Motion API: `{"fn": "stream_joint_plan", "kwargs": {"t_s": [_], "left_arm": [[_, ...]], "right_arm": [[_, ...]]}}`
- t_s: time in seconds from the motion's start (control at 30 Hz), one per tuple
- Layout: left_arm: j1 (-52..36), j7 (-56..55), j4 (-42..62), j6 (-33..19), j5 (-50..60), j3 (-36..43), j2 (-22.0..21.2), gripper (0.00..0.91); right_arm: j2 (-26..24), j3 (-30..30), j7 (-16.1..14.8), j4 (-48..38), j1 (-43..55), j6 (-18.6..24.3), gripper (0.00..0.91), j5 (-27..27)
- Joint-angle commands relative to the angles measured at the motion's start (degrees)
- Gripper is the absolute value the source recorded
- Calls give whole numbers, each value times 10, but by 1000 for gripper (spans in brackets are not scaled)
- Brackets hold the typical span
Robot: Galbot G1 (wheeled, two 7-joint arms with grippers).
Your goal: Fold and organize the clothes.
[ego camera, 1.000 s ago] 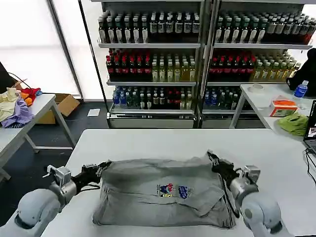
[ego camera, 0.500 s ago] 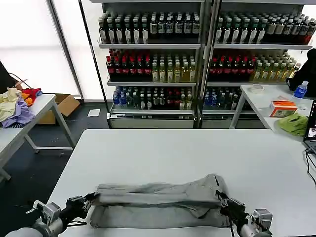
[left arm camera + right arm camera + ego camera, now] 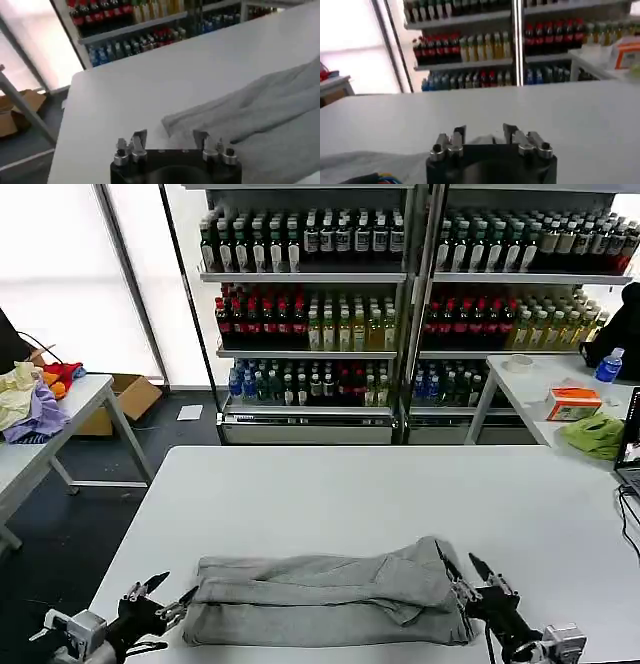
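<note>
Fingers (image 3: 180, 599) spread beside polo shirt (image 3: 320, 599)

White table (image 3: 350, 484) bears the folded grey polo shirt (image 3: 320, 599) (near edge)

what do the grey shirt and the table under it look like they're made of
Grey shirt: looks like soft knit fabric, probably cotton jersey or pique, matte; it slumps into loose folds and rounded creases, and the left wrist view shows a heathered grey surface. The exact fibre can't be told.

Table: a hard, smooth white top, likely laminate or painted board, with a flat, even, low-sheen surface and a crisp straight edge.
</note>
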Motion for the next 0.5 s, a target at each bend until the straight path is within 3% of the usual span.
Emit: {"fn": "stream_joint_plan", "kwargs": {"t_s": [0.03, 0.23, 0.5], "left_arm": [[8, -132, -28, -37, -64, 69, -79, 907], [-43, -211, 16, -72, -25, 172, -136, 907], [-68, -218, 69, -82, 34, 196, -177, 887]], "right_arm": [[20, 30, -55, -52, 0, 139, 907, -12], [24, 27, -46, -71, 1, 138, 907, -17], [21, 27, -50, -74, -6, 136, 907, -10]]}}
